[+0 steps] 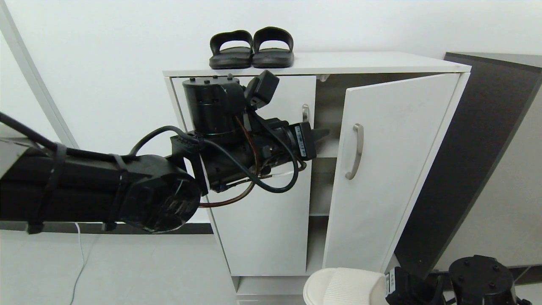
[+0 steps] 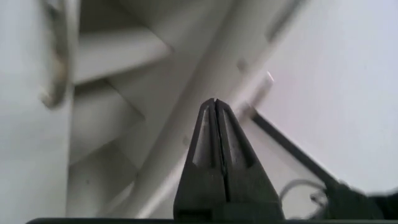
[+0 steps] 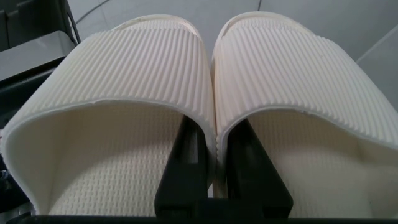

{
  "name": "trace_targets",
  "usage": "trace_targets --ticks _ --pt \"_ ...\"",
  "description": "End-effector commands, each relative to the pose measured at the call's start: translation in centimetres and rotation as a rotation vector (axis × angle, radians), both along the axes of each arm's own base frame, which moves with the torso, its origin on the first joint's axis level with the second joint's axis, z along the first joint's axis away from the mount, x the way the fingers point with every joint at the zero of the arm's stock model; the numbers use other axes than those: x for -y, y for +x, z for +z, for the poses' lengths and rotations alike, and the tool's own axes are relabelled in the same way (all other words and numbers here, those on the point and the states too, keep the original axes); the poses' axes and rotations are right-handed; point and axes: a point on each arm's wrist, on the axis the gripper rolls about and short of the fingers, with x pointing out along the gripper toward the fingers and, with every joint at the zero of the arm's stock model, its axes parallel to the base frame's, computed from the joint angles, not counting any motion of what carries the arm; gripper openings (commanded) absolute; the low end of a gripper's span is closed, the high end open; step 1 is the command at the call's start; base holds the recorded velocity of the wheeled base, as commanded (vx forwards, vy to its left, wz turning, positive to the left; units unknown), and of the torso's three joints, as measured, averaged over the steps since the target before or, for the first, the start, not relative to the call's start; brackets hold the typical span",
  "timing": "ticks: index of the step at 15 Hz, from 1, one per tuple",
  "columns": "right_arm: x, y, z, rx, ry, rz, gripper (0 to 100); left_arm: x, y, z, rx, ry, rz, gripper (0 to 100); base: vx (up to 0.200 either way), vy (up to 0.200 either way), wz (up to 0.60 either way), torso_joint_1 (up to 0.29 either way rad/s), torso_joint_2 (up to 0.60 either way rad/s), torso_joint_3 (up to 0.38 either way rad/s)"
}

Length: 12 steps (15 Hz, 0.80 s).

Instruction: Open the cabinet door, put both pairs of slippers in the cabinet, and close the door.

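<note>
- The cabinet [image 1: 381,63] has its right-hand door [image 1: 381,169] hanging part open, handle [image 1: 357,150] facing out; the left-hand door [image 1: 262,228] is shut; shelves [image 1: 326,154] show in the gap between them.
- The left pincer [image 1: 322,134] sits right at that gap, level with the cabinet's upper shelf; its tips are clenched together on nothing, and the left wrist view shows no daylight between them.
- Low in front of the cabinet's open door, the right pincer [image 3: 215,146] is grasping the cream slippers [image 3: 155,81]; its fingers pinch the two inner side walls together, so the pair rides as one bundle.
- Handling call: these look like light foam, ribbed over the strap, soft and springy; nothing fragile here, but a soft wall can squash and creep out of a pinch; a deep hold close to the sole, as this one appears to be, is the safe one.
- The black slippers [image 1: 252,48] wait on the cabinet top, side by side and touching, strap openings facing the front; they are probably just as light, maybe a bit more rubbery; the same hold should serve, in under the straps and squeezing the two touching inner walls.
</note>
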Motion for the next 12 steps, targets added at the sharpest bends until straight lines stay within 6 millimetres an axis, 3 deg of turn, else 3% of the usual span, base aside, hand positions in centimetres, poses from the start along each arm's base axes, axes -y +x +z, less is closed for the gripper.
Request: trace_targets --ticks 1,8,12 --pt "0.0 0.1 -0.3 -0.01 -0.01 0.0 0 1.1 2.9 -1.6 -0.003 -0.01 0.025 0 0.0 0.0 0.0 0.0 0.0 0.0" --pt "0.0 -0.3 -0.6 -0.023 -0.024 0.01 0 2.0 4.6 -3.0 -0.035 -0.013 0.024 0 0.0 0.0 0.0 0.0 0.0 0.0" --pt "-0.1 -0.6 -0.7 -0.027 -0.027 0.023 0 2.0 4.4 -3.0 -0.066 -0.035 0.023 0 -0.2 0.0 0.0 0.005 0.01 0.002"
